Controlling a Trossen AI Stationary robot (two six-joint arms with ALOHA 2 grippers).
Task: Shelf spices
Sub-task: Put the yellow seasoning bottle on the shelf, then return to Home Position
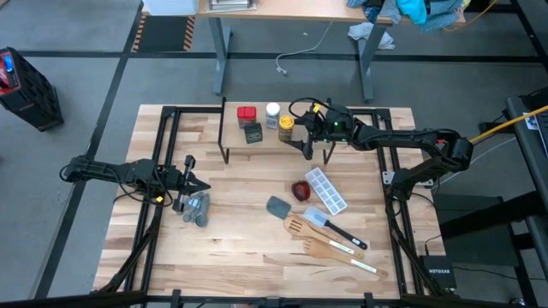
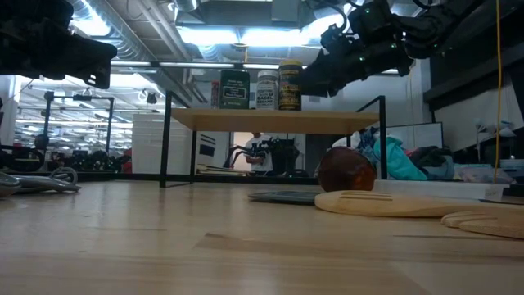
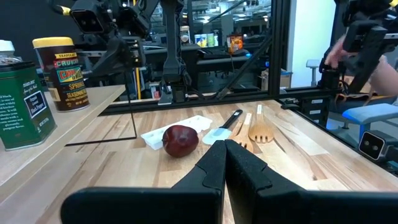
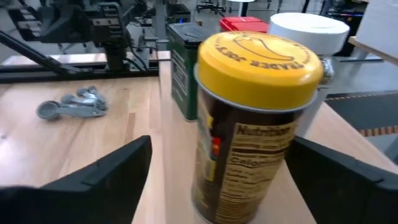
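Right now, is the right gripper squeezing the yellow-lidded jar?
No, the right gripper is open, its fingers standing clear on either side of the yellow-lidded jar.

The light wooden tabletop (image 1: 240, 248) carries the shelf (image 1: 257, 145) at its far middle. Grey measuring spoons (image 1: 196, 208) lie at the left. Right of centre sit a dark red round apple (image 1: 300, 190), a white ice cube tray (image 1: 326, 190), spatulas (image 1: 330, 227) and wooden utensils (image 1: 330, 248) nearer.
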